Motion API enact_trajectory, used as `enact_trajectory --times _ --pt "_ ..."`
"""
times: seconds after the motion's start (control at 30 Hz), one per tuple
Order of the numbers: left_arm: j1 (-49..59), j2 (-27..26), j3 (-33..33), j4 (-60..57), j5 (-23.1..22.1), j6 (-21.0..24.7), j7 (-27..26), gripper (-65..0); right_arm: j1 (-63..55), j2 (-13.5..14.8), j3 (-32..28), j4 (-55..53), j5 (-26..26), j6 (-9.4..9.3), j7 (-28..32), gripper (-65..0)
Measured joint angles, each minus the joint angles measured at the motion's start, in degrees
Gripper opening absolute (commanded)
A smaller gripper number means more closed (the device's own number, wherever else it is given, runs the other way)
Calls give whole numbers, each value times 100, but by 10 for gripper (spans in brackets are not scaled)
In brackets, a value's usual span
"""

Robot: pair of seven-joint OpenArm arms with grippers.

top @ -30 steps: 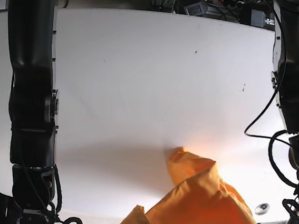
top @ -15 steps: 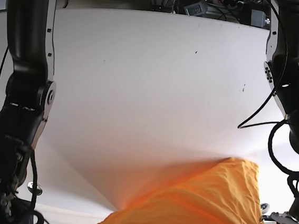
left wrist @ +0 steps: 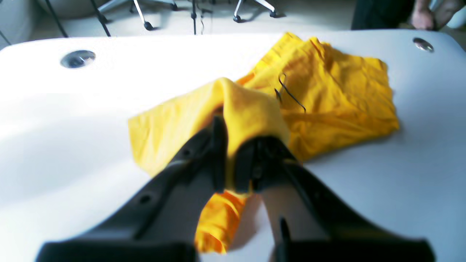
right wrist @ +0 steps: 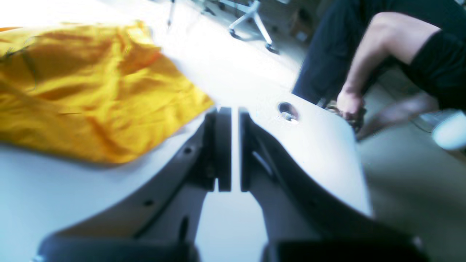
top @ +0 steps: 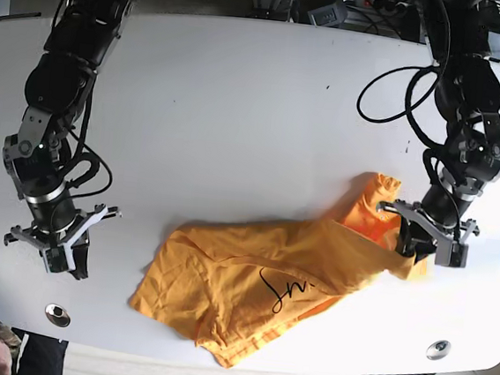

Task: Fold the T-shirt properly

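I see the orange T-shirt (top: 267, 287) lying crumpled on the white table (top: 240, 107), in the half nearest the front edge and right of centre. Its lower hem comes near the front edge; the far half of the table surface is bare, with open room behind and to the left of the cloth.

My left gripper (top: 422, 244) is at the shirt's right end. In the left wrist view its fingers (left wrist: 218, 153) are clamped on a raised fold of the fabric (left wrist: 251, 112), which drapes over the jaws and hangs below them, while the rest of the garment spreads flat beyond.

My right gripper (top: 60, 249) stands well apart from the shirt, near the table's left front corner, just beside a round metal insert (top: 57, 313). In the right wrist view its fingers (right wrist: 222, 145) are nearly together, a thin gap between them, holding nothing. The shirt's edge (right wrist: 174, 109) lies to one side of them, not touching.
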Motion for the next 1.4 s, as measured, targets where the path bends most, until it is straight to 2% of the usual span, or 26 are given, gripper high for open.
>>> enact_trajectory --times 0.07,0.13,0.17,0.27,0.33,0.37,0.43,0.5,0.6,0.7,0.87,1.0,1.2,1.27,1.4 --pt "354 122 -4 28 57 59 20 -633 -313 48 140 -90 85 -175 -146 -623" --pt "560 238 -20 37 13 37 -26 -633 -479 44 131 -118 114 -129 -136 -561" --pt "699 251 -11 42 -7 -15 -2 -633 -498 28 109 -221 201 -66 -111 -472" --pt "763 219 -33 42 39 52 -35 -633 -481 -66 107 -466 201 -85 -114 -252" --pt "861 243 -28 46 31 33 -20 -633 -444 -258 81 -767 153 -76 -63 -125" --pt "896 243 -20 46 33 35 -4 -633 -380 -323 24 -922 140 -66 -96 -101" --pt "898 240 -28 46 42 39 -9 -633 -214 -382 -319 -1189 116 -125 -114 -97" --pt "909 245 -22 46 37 35 -26 -633 116 -444 -817 -1764 164 -61 -31 -95" --pt "975 245 -24 46 42 35 -24 -633 614 -566 -1128 -2693 136 -81 37 -95" --pt "964 243 -22 46 44 37 -24 -633 1117 -654 -1340 -3818 155 -70 352 -95" --pt "955 245 -22 44 39 35 -26 -633 1655 -693 -1792 -5486 151 -90 1215 -95" --pt "942 256 -22 44 39 35 -26 -633 1939 -813 -1853 -6463 142 -74 1882 -95" --pt "942 243 -22 46 42 35 -26 -633 2072 -780 -1849 -7123 133 -107 2391 -97" --pt "931 240 -24 44 39 35 -26 -633 1993 -782 -1849 -7128 138 66 2457 -97" --pt "925 240 -22 46 42 35 -24 -633 1864 -876 -1849 -7119 157 111 2673 -105"
